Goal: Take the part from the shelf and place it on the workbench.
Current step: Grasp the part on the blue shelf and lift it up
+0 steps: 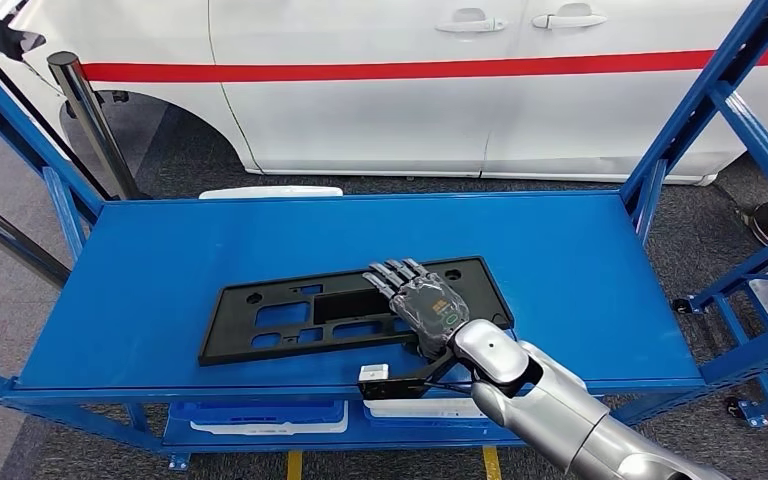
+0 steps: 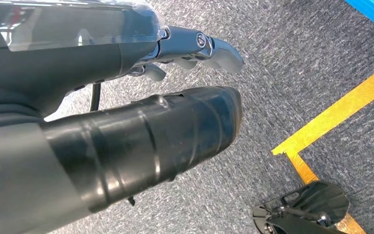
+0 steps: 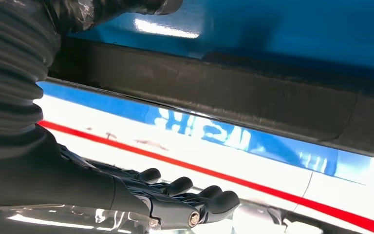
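Observation:
The part (image 1: 290, 315) is a long flat black plate with cut-outs, lying near the front edge of the blue shelf (image 1: 580, 270). My right hand (image 1: 425, 305) reaches over the plate's right half with its fingers stretched forward and flat. In the right wrist view the part's edge (image 3: 224, 97) runs between the thumb (image 3: 102, 12) and the fingers (image 3: 209, 202), with a gap between fingers and plate. The hand grips nothing. My left hand (image 2: 141, 97) hangs over the grey carpet, fingers (image 2: 214, 48) straight, holding nothing.
Blue shelf uprights (image 1: 705, 110) stand at both sides. A white car with a red stripe (image 1: 410, 70) is parked behind the shelf. A black post (image 1: 90, 120) leans at the back left. Bins (image 1: 260, 415) sit on the lower shelf. Yellow floor tape (image 2: 341, 109) marks the carpet.

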Available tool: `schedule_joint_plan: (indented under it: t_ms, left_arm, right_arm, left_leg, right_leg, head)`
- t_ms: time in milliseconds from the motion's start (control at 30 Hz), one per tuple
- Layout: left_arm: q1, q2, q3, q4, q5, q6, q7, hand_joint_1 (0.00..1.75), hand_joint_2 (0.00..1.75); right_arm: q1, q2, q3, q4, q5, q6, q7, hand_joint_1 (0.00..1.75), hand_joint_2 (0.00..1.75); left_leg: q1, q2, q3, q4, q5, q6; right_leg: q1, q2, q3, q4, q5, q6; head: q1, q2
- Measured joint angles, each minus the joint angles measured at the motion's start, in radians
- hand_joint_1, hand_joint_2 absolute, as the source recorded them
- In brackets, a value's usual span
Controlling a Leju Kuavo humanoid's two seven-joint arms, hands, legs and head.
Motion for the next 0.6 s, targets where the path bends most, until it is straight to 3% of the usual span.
schedule_joint_plan:
  t_ms: [167, 200, 300, 367, 567, 600]
  left_arm:
    - [0.0, 0.0, 0.0, 0.0, -0.006, 0.0, 0.0, 0.0, 0.0]
    - [0.0, 0.0, 0.0, 0.0, -0.008, 0.0, 0.0, 0.0, 0.0]
    - [-0.001, 0.0, 0.0, 0.0, -0.013, 0.0, 0.0, 0.0, 0.0]
    - [-0.001, 0.0, 0.0, 0.0, -0.018, -0.003, 0.001, 0.0, 0.0]
    - [0.0, -0.001, 0.0, 0.0, -0.024, -0.014, 0.003, 0.0, 0.0]
    - [0.0, -0.001, 0.0, 0.0, -0.024, -0.014, 0.003, 0.0, 0.0]
  right_arm:
    - [0.0, 0.008, 0.006, 0.018, 0.047, -0.03, 0.015, 0.0, 1.75]
    - [0.0, 0.01, 0.007, 0.023, 0.052, -0.032, 0.016, 0.1, 1.75]
    - [0.0, 0.018, 0.011, 0.037, 0.068, -0.039, 0.019, 0.89, 1.75]
    - [0.001, 0.022, 0.017, 0.048, 0.099, -0.056, 0.034, 1.22, 1.75]
    - [0.004, 0.025, 0.031, 0.08, 0.171, -0.088, 0.067, 1.29, 1.75]
    - [0.005, 0.025, 0.032, 0.083, 0.173, -0.089, 0.068, 1.37, 1.75]
  left_leg:
    - [0.0, 0.0, 0.0, 0.0, 0.0, 0.0]
    - [0.0, 0.0, 0.001, 0.0, 0.0, 0.0]
    - [0.0, 0.0, 0.001, 0.0, 0.0, 0.0]
    - [0.0, 0.0, 0.001, 0.0, 0.0, 0.0]
    - [0.0, 0.0, 0.001, 0.0, 0.0, 0.0]
    - [0.0, 0.0, 0.001, 0.0, 0.0, 0.0]
  right_leg:
    - [0.0, 0.0, 0.0, 0.0, 0.0, 0.0]
    - [0.0, 0.0, 0.0, 0.0, 0.0, 0.0]
    - [0.0, 0.0, 0.001, 0.0, 0.0, 0.0]
    - [0.0, 0.0, 0.001, 0.0, 0.0, 0.0]
    - [0.0, 0.0, 0.001, 0.0, 0.0, 0.0]
    - [0.0, 0.0, 0.001, 0.0, 0.0, 0.0]
  head:
    - [0.0, 0.0]
    - [0.0, 0.0]
    - [0.0, 0.0]
    - [0.0, 0.0]
    - [0.0, 0.0]
    - [0.0, 0.0]
